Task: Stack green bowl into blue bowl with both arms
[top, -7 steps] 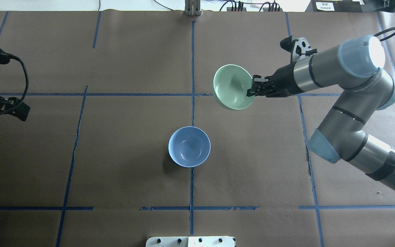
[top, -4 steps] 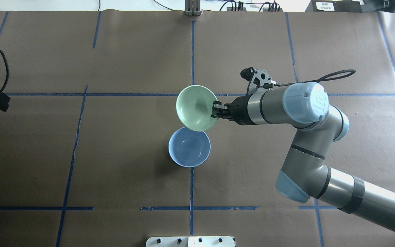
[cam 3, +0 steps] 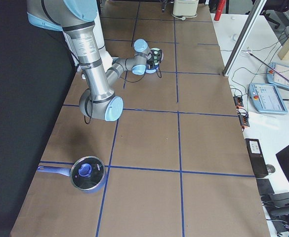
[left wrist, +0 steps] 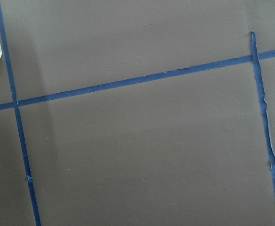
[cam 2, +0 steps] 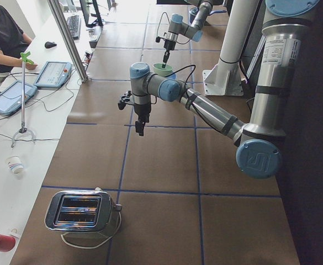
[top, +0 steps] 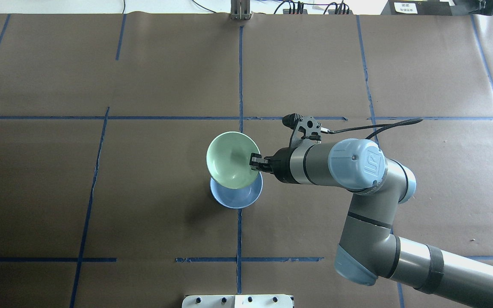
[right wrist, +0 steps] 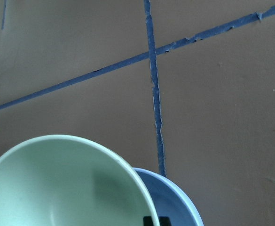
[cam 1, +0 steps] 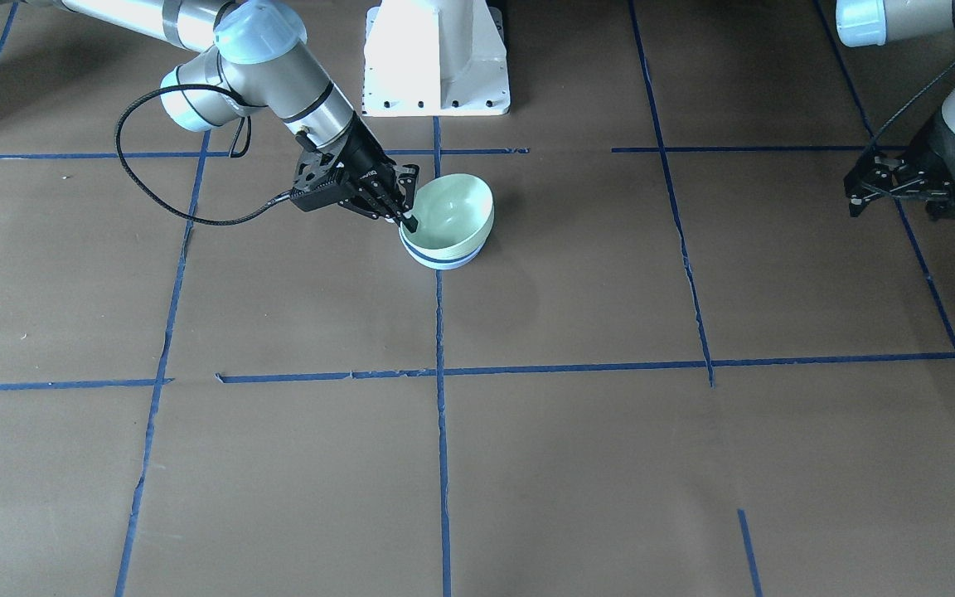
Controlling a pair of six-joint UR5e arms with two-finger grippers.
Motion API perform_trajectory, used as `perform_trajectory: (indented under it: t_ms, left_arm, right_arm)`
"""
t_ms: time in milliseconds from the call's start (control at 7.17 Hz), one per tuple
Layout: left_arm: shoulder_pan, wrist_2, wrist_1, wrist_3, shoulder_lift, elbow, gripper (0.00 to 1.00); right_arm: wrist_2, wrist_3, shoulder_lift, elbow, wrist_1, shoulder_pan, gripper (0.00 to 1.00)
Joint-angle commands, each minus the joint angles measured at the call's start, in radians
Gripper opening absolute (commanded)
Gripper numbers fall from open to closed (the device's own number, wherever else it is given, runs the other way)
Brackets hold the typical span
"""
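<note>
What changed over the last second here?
The right gripper carried the green bowl leftward and toward the robot, from beyond the blue bowl to right over it. The green bowl is now tilted at the blue bowl's mouth, jaws still clamped on its rim. The left gripper drew back further left. The blue bowl stayed put.

The right arm (top: 315,164) reaches to the middle of the table (top: 144,222), the right gripper (top: 254,163) clamped on the rim of the green bowl (top: 225,160); the left gripper (cam 1: 855,191) hangs spread near the left edge.
</note>
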Motion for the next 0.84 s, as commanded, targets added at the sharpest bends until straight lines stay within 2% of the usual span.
perform_trajectory:
  t_ms: [0, 140, 419, 698]
  left_arm:
    - [-0.007, 0.000, -0.001, 0.017, 0.005, 0.003, 1.00]
    - [-0.008, -0.002, -0.001, 0.021, 0.005, 0.004, 1.00]
    - [-0.008, -0.011, -0.001, 0.023, 0.005, 0.010, 1.00]
    - [-0.008, -0.025, -0.001, 0.023, 0.005, 0.010, 1.00]
  right_arm:
    - [-0.002, 0.000, 0.006, 0.000, -0.035, -0.018, 0.19]
    - [-0.004, 0.000, 0.006, 0.007, -0.068, -0.018, 0.99]
    - [0.001, -0.002, -0.003, 0.071, -0.125, -0.013, 1.00]
    - [0.007, -0.005, 0.001, 0.171, -0.296, -0.012, 1.00]
